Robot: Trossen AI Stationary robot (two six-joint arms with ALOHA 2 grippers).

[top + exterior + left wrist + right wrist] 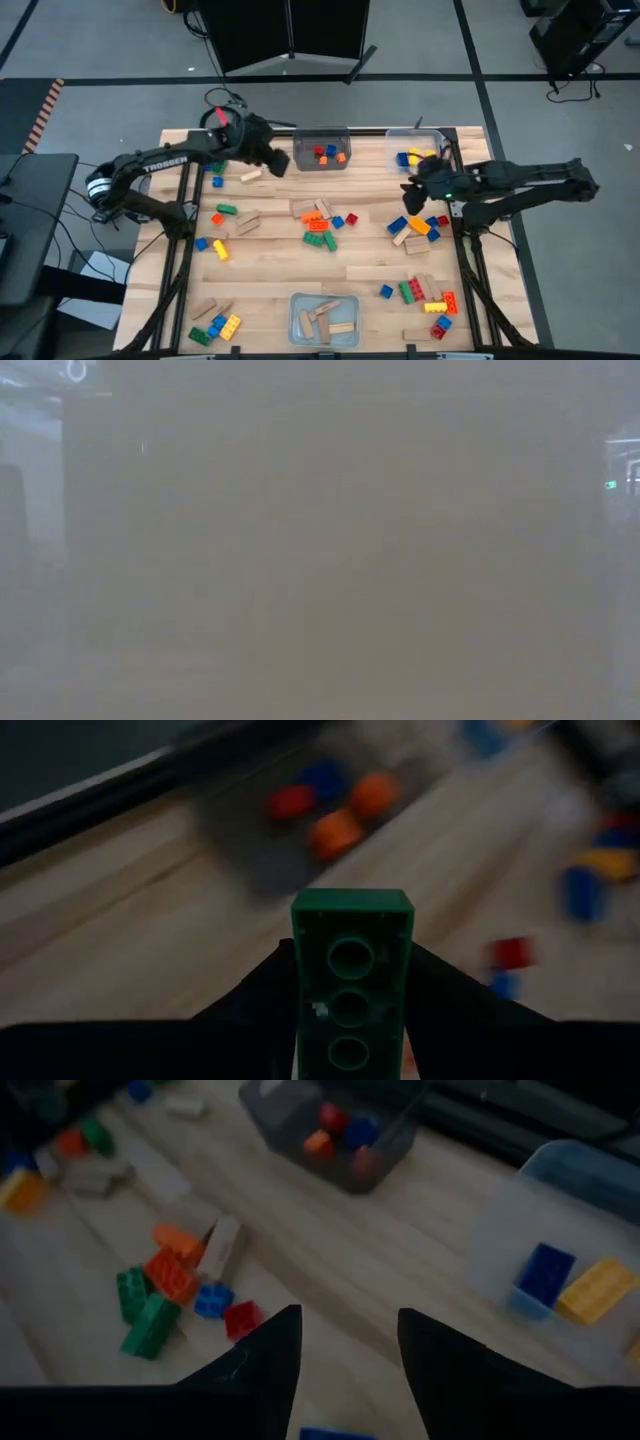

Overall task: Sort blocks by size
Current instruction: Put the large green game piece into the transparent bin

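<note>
Right, my left gripper (350, 1020) pinches a green brick (351, 975), hollow round tubes facing my wrist view, near the table's (270, 275) far edge. Beyond sits the dark grey bin (321, 150) of small bricks. My right gripper (350, 1350), fingers parted, holds nothing by the far-right bin (418, 150); low view: haze.

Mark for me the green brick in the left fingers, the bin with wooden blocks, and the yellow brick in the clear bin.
green brick (351, 970), left wrist view, hollow underside
bin with wooden blocks (296, 318), high view, left rim
yellow brick (596, 1290), right wrist view, top face
</note>
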